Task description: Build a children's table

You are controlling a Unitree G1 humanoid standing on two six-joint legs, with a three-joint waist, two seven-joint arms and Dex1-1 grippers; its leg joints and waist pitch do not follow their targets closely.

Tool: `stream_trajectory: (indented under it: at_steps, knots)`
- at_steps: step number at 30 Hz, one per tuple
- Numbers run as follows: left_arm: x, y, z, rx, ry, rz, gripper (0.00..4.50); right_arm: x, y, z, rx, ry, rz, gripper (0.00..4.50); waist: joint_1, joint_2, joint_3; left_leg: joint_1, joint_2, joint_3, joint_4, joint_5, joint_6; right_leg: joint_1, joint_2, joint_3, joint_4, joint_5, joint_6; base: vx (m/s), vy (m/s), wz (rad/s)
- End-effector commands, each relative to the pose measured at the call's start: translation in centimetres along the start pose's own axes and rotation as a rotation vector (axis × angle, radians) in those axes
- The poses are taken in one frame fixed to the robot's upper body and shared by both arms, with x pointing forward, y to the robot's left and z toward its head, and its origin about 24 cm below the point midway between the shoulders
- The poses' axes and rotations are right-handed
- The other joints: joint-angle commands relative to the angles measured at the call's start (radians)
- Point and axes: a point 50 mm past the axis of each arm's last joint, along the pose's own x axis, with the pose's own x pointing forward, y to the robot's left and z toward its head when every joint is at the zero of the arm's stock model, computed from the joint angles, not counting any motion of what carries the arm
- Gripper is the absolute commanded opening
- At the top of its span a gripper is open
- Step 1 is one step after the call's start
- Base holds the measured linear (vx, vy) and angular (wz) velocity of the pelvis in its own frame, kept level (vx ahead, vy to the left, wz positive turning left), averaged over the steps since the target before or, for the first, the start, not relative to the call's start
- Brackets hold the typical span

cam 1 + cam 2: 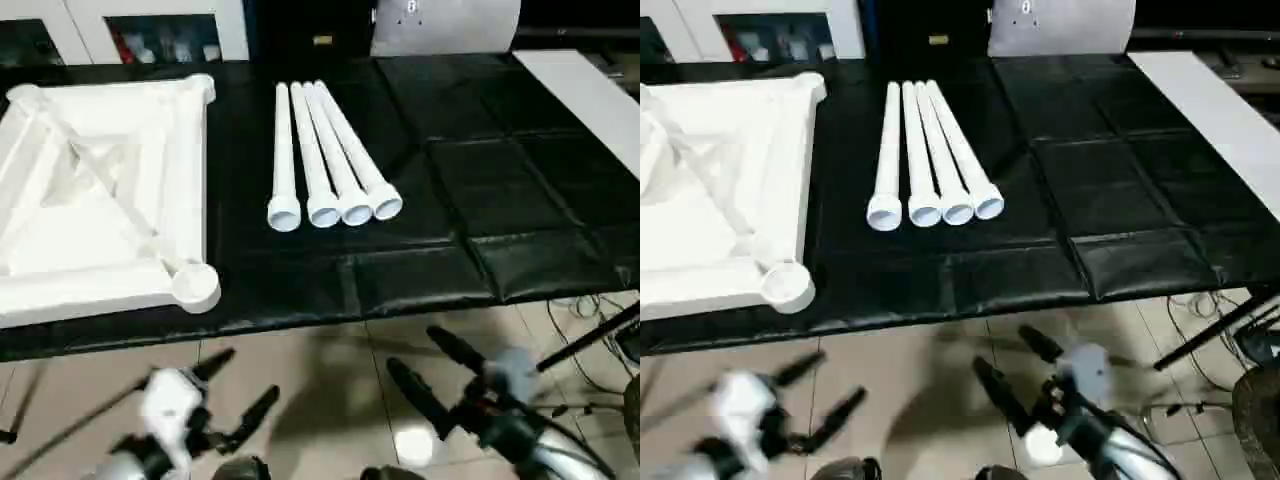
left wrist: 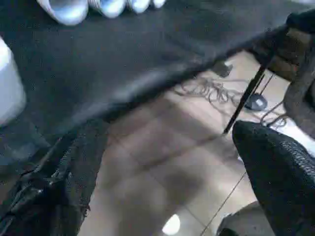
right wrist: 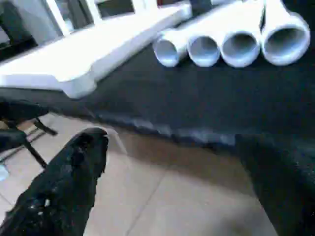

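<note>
The white square top point(image 1: 100, 190) lies ribbed underside up at the left of the black table point(image 1: 480, 200) — four legs point(image 1: 325, 155) rest side by side just beside it. Left gripper point(image 1: 245, 390) and right gripper point(image 1: 432, 365) both hang wide open over the floor, holding nothing.

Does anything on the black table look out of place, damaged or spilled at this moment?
Nothing stands out. The table top lies underside up on the black table, and the four legs lie side by side next to it, not yet fitted. No damage or spill is visible.
</note>
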Motion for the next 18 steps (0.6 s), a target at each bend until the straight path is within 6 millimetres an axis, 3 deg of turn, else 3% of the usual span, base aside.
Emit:
stream_trajectory:
  at_steps: [1, 3, 5, 6, 7, 8, 9, 11, 12, 13, 14, 15, 16, 17, 18]
  knots:
    - [-0.5, 0.0, 2.5, -0.015, -0.062, 0.016, 4.48, 0.2, -0.2, 2.2, -0.020, -0.043, -0.056, 4.50, 0.000, 0.010, -0.024, 0.014, 0.066, -0.034, -0.086, -0.208, 0.081, 0.026, -0.050, 0.050, -0.060, 0.021, -0.156, 0.000, 0.000, 0.00]
    - [-0.8, 0.6, 4.3, 0.007, -0.093, 0.076, 4.48, 0.9, -0.5, 4.1, -0.029, -0.090, -0.105, 4.50, -0.001, 0.005, -0.021, 0.016, 0.062, -0.031, -0.087, -0.193, 0.067, 0.025, -0.044, 0.049, -0.063, 0.014, -0.167, 0.000, 0.000, 0.00]
    - [-0.7, 0.8, 4.7, 0.022, -0.097, 0.096, 4.48, 1.1, -0.5, 4.7, -0.035, -0.108, -0.114, 4.50, -0.002, 0.005, -0.023, 0.019, 0.059, -0.029, -0.086, -0.203, 0.051, 0.026, -0.044, 0.052, -0.064, -0.036, -0.147, 0.000, 0.000, 0.00]
    - [-0.3, 1.8, 6.5, 0.102, -0.124, 0.175, 4.48, 1.9, -1.0, 5.8, -0.125, -0.117, -0.172, 4.50, -0.001, 0.006, -0.031, 0.024, 0.060, -0.029, -0.085, -0.206, 0.024, 0.027, -0.045, 0.054, -0.066, -0.074, -0.128, 0.000, 0.000, 0.00]
    - [-0.2, 1.8, 6.5, 0.104, -0.125, 0.177, 4.48, 1.9, -1.0, 5.8, -0.126, -0.115, -0.172, 4.50, -0.001, 0.006, -0.031, 0.024, 0.060, -0.029, -0.085, -0.206, 0.024, 0.027, -0.045, 0.054, -0.066, -0.074, -0.128, 0.000, 0.000, 0.00]
    - [-0.1, 2.4, 7.0, 0.133, -0.120, 0.232, 4.48, 2.2, -1.0, 6.1, -0.150, -0.105, -0.190, 4.50, 0.005, 0.018, -0.050, 0.032, 0.057, -0.031, -0.078, -0.186, 0.004, 0.034, -0.043, 0.052, -0.059, -0.057, -0.124, 0.000, 0.000, 0.00]
    - [0.1, 3.4, 7.7, 0.140, -0.135, 0.326, 4.48, 2.4, -1.3, 6.0, -0.147, -0.099, -0.244, 4.50, 0.009, 0.024, -0.059, 0.033, 0.051, -0.031, -0.072, -0.158, -0.018, 0.038, -0.039, 0.051, -0.054, -0.001, -0.125, 0.000, 0.000, 0.00]
    - [0.1, 3.4, 7.7, 0.140, -0.135, 0.326, 4.48, 2.4, -1.3, 6.0, -0.147, -0.099, -0.244, 4.50, 0.008, 0.017, -0.061, 0.030, 0.048, -0.030, -0.068, -0.138, -0.017, 0.040, -0.039, 0.051, -0.054, 0.033, -0.122, 0.000, 0.000, 0.00]
    - [0.0, 3.7, 8.1, 0.125, -0.145, 0.363, 4.48, 2.5, -1.5, 6.1, -0.132, -0.098, -0.281, 4.50, 0.011, 0.017, -0.071, 0.027, 0.045, -0.031, -0.062, -0.094, -0.009, 0.047, -0.038, 0.051, -0.046, 0.101, -0.114, 0.000, 0.000, 0.00]
    - [2.1, 5.1, 7.9, 0.078, -0.148, 0.454, 4.48, 2.6, -2.4, 5.5, -0.113, -0.061, -0.384, 4.50, 0.011, 0.017, -0.071, 0.027, 0.045, -0.031, -0.062, -0.094, -0.009, 0.047, -0.038, 0.051, -0.046, 0.101, -0.114, 0.000, 0.000, 0.00]
    - [3.9, 5.9, 7.5, 0.037, -0.118, 0.529, 4.48, 2.7, -3.2, 5.0, -0.091, -0.015, -0.466, 4.50, 0.005, 0.041, -0.073, 0.039, 0.043, -0.030, -0.064, -0.098, -0.034, 0.036, -0.029, 0.047, -0.048, 0.110, -0.117, 0.000, 0.000, 0.00]
    - [4.6, 6.1, 7.4, 0.037, -0.106, 0.556, 4.48, 2.8, -3.5, 4.7, -0.078, 0.010, -0.502, 4.50, 0.009, 0.039, -0.074, 0.037, 0.033, -0.028, -0.056, -0.126, -0.040, 0.036, -0.038, 0.052, -0.047, 0.070, -0.133, -0.057, 0.012, 0.02]
    - [5.2, 5.9, 7.2, 0.035, -0.096, 0.536, 4.48, 3.0, -3.9, 4.6, -0.073, 0.013, -0.531, 4.50, 0.018, 0.035, -0.073, 0.019, 0.031, -0.027, -0.056, -0.152, -0.022, 0.049, -0.056, 0.062, -0.055, -0.011, -0.131, -0.084, 0.007, -0.03]
    - [5.8, 5.6, 7.0, 0.049, -0.081, 0.518, 4.48, 3.2, -4.1, 4.6, -0.095, 0.006, -0.543, 4.50, 0.019, 0.034, -0.075, 0.019, 0.036, -0.028, -0.059, -0.167, -0.013, 0.048, -0.061, 0.062, -0.061, -0.063, -0.127, -0.084, 0.007, -0.03]
    - [6.9, 5.0, 7.4, 0.076, -0.081, 0.479, 4.48, 3.9, -4.2, 4.4, -0.132, 0.010, -0.533, 4.50, 0.015, 0.028, -0.076, 0.008, 0.035, -0.029, -0.057, -0.160, 0.007, 0.055, -0.068, 0.064, -0.065, -0.122, -0.122, -0.066, 0.001, -0.07]
